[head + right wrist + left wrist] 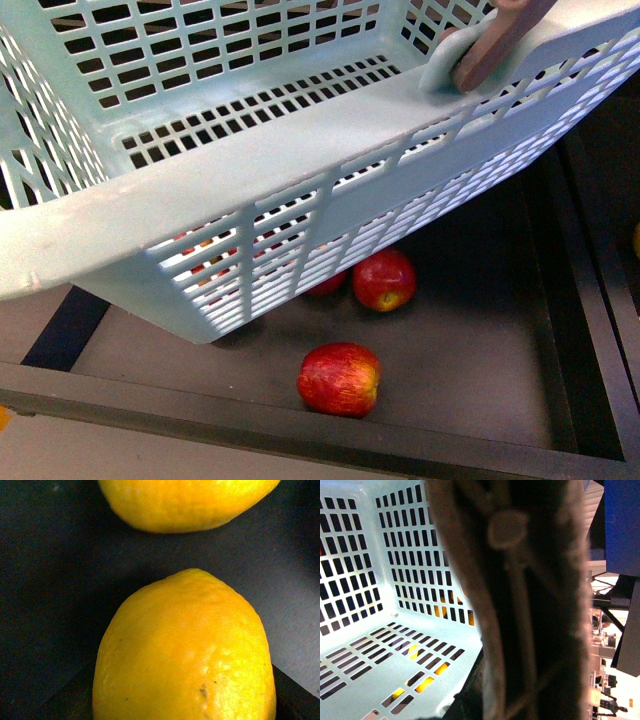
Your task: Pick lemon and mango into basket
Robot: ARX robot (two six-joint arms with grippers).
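dark display tray (470, 330) | black frame rim (300, 420) | bright blurred room (601, 630) beyond

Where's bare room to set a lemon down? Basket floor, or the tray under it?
Basket floor, as far as visible, is bare. Tray: open patch from the front apple to its right wall. Crowded under the basket's near wall, where other apples sit.

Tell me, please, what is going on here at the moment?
A fruit-picking job looks barely started. The teal basket is tilted above a dark bin holding red apples, and the part of its inside that shows holds no fruit. The right wrist camera is close over a lemon, with a second lemon beside it on a dark surface. The left gripper shows on the basket's rim, so the basket is visibly grasped.
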